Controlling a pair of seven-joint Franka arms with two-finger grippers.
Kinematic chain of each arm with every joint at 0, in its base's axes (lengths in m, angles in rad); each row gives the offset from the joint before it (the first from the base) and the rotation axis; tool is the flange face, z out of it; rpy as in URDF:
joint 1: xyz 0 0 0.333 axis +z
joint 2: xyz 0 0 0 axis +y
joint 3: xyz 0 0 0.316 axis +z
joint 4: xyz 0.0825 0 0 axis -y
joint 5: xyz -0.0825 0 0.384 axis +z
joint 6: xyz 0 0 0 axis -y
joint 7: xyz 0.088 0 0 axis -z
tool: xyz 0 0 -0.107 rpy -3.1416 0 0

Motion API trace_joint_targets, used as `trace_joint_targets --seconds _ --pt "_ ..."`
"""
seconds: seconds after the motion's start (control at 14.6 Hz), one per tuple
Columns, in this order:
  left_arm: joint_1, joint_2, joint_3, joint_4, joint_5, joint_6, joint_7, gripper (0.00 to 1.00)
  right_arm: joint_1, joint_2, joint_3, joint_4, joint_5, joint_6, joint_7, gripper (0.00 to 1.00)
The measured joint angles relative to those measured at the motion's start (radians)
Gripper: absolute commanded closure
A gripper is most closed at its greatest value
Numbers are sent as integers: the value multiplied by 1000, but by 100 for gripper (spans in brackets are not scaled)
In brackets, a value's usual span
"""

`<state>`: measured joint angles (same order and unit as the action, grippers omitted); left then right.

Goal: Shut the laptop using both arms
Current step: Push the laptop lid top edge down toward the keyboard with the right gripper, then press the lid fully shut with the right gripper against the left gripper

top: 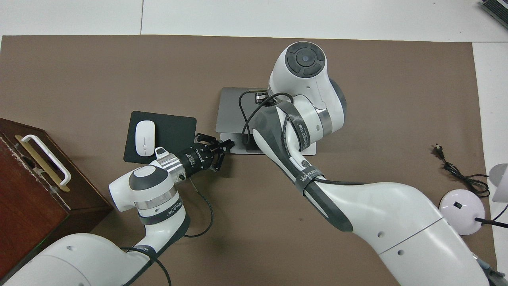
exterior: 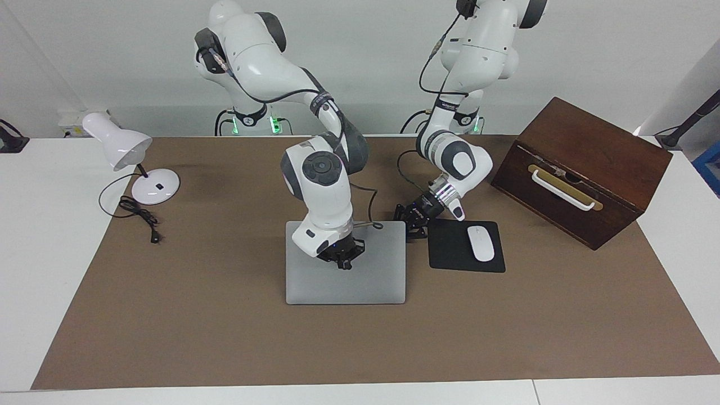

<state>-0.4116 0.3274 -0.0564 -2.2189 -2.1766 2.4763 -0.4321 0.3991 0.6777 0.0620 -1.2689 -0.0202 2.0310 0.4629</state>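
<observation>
The silver-grey laptop (exterior: 371, 281) lies mid-table on the brown mat. Its lid (top: 230, 111) is tilted low over the base. A strip of the base with the dark trackpad (top: 254, 145) shows at the edge nearer to the robots. My right gripper (exterior: 342, 260) points down and rests on the lid's outer face; in the overhead view its own wrist hides it. My left gripper (exterior: 415, 229) is low at the laptop's corner nearer to the robots, toward the left arm's end; it also shows in the overhead view (top: 224, 149), touching the base's edge.
A black mouse pad (exterior: 450, 256) with a white mouse (exterior: 481, 243) lies beside the laptop, toward the left arm's end. A dark wooden box (exterior: 579, 169) with a white handle stands past it. A white desk lamp (exterior: 129, 149) and its cable (exterior: 140, 216) are at the right arm's end.
</observation>
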Motion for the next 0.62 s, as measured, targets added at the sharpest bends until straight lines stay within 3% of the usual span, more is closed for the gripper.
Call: trace_joint_targets --seconds 0.62 --pt "2 1 0 0 -1 -3 0 100 -5 0 0 -20 34 0 0 100"
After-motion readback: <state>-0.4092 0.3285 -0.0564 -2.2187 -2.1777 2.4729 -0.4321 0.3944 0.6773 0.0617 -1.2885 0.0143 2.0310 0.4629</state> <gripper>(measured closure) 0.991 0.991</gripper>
